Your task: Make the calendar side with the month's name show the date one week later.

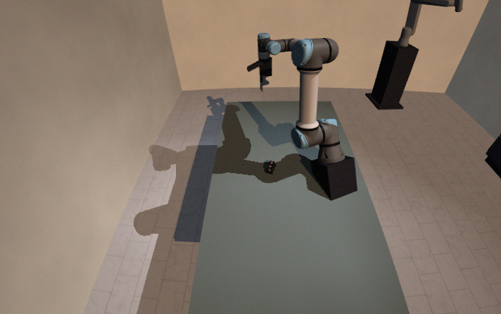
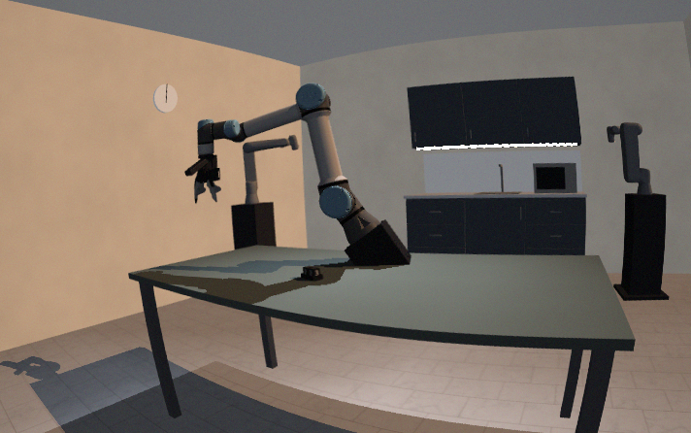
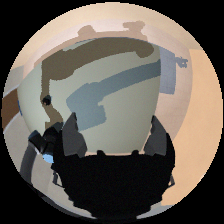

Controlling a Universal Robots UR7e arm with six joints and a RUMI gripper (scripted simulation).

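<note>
The small dark calendar [image 1: 270, 167] [image 2: 312, 273] [image 3: 47, 100] is seen on the grey-green table [image 1: 295, 240] [image 2: 458, 295] [image 3: 120, 110], near the black pedestal in the exterior view. The black two-jaw gripper [image 1: 264, 88] [image 2: 206, 199] [image 3: 114, 114] is spread; both fingers are distinguished in the wrist view, overlapped in the top view.

No month name, digit or label is legible on the small dark calendar [image 1: 270, 167] [image 2: 312, 273] [image 3: 46, 100], which appears too small and shaded to read. The round wall clock [image 2: 165, 97] bears dark hands aligned near vertical; any numerals on its pale face are indiscernible.
</note>
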